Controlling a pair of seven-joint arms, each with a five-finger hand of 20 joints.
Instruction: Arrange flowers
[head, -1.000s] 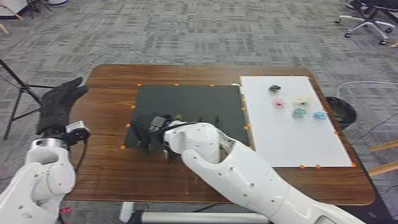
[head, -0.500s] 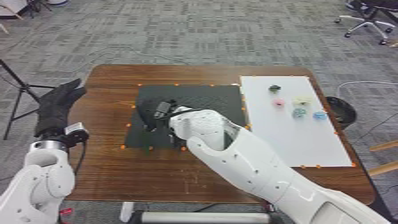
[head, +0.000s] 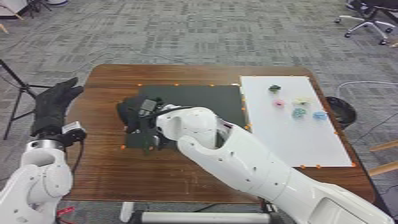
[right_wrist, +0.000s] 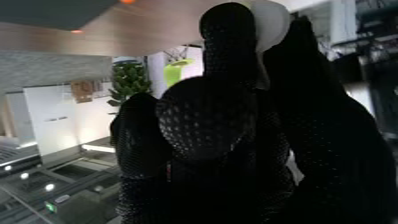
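Five flowers are lying on the board, well apart from and rightward of the right hand, whose black glove is partly hiding a pale item, grip state impossible to tell.

My left arm and right arm wear smooth, rounded white shells with small dark dots. Black fabric covers my left hand and right hand, finely dimpled on the right. A silvery collar rings my left wrist, and a thin dark cable runs beside that forearm.
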